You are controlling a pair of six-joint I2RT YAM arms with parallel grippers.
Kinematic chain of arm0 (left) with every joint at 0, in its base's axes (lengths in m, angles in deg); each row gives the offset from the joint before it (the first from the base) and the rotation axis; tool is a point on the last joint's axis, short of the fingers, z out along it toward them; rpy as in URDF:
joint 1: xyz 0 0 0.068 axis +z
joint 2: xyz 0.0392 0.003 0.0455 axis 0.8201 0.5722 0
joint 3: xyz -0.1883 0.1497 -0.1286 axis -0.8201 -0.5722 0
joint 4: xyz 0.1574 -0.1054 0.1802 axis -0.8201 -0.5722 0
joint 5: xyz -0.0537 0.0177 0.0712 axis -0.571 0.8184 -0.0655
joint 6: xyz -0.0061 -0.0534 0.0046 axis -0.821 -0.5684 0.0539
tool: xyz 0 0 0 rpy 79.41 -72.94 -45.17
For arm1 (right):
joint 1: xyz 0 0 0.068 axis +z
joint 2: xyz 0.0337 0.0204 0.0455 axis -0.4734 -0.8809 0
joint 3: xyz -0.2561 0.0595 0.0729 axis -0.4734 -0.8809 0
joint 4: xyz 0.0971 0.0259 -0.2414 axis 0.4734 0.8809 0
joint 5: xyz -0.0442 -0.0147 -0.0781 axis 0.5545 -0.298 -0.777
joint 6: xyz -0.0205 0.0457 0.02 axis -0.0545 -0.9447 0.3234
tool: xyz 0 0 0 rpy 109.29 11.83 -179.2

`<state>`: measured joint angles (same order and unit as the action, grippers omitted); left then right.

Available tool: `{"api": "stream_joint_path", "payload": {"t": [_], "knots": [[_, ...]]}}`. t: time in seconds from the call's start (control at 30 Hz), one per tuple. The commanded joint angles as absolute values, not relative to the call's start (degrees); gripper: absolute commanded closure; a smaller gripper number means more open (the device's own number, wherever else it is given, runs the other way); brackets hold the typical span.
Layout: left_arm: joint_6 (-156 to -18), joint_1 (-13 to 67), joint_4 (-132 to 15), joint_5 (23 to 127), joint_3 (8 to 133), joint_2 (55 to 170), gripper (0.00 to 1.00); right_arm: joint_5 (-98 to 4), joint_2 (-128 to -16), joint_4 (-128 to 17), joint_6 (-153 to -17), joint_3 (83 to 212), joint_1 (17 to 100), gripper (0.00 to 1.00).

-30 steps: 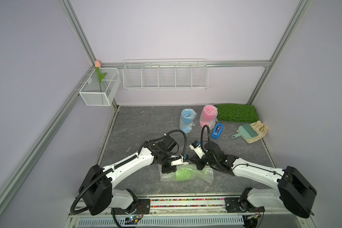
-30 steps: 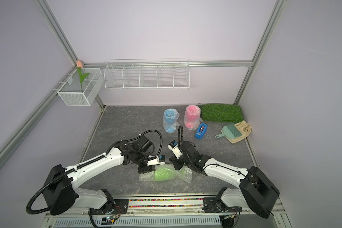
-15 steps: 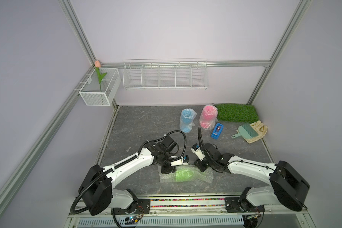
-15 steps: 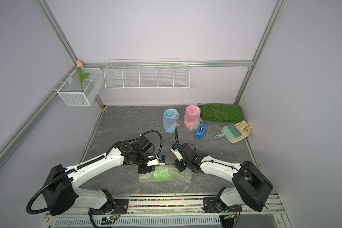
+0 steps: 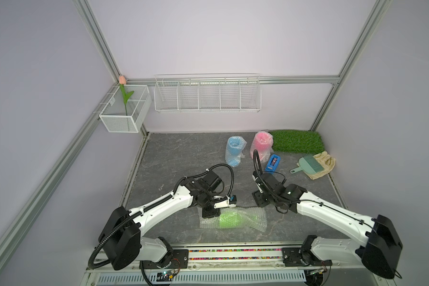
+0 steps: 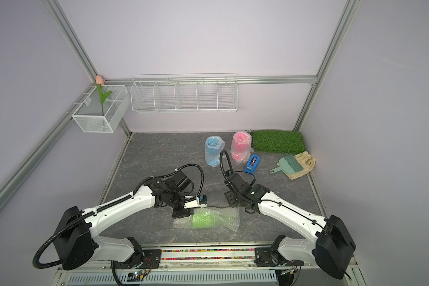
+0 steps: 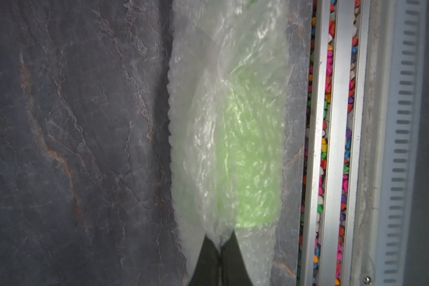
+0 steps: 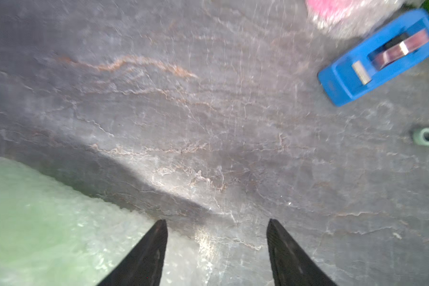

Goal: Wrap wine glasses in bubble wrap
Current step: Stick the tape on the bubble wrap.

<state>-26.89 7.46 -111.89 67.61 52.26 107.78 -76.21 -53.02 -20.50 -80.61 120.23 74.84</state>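
Near the front of the table, the green glass lies on its side, rolled in bubble wrap. The left gripper is pinched shut on one end of the bubble wrap. It should grip firmly so the roll does not spring open. The right gripper is open and empty, near the other end. Farther back sits the tape holder, then the blue glass and pink glass, both wrapped.

Green goblet lies wrapped in bubble wrap; blue goblet, pink goblet stand wrapped behind.
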Motion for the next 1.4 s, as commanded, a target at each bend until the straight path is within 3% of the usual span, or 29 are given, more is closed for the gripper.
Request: {"api": "stream_joint_path", "payload": {"t": [0.0,0.13,0.3,0.57,0.8,1.1,1.37], "knots": [[-25.86,7.29,-113.44,67.14,52.50,106.95,1.00,-62.41,-49.90,-20.14,-65.54,120.49,74.98,0.33],[-25.75,7.30,-113.50,67.08,52.58,106.82,1.00,-47.43,-46.60,-21.25,-51.37,119.38,77.55,0.31],[-25.69,7.30,-113.27,67.32,52.41,106.76,1.00,-44.86,-47.94,-18.49,-40.76,118.22,81.08,0.24],[-25.24,7.29,-113.30,67.19,52.50,107.37,1.00,-46.66,-54.63,-23.38,-38.62,115.49,80.56,0.26],[-24.91,7.29,-113.29,67.94,52.41,107.46,1.00,-44.91,-56.39,-21.44,-38.24,116.55,79.66,0.41],[-25.91,7.29,-110.86,66.93,50.70,103.25,1.00,-44.91,-49.72,-19.43,-38.34,115.02,77.66,0.37],[-27.48,7.32,-108.24,67.20,48.75,98.78,1.00,-40.99,-53.50,-19.11,-38.78,115.62,77.57,0.37]]}}
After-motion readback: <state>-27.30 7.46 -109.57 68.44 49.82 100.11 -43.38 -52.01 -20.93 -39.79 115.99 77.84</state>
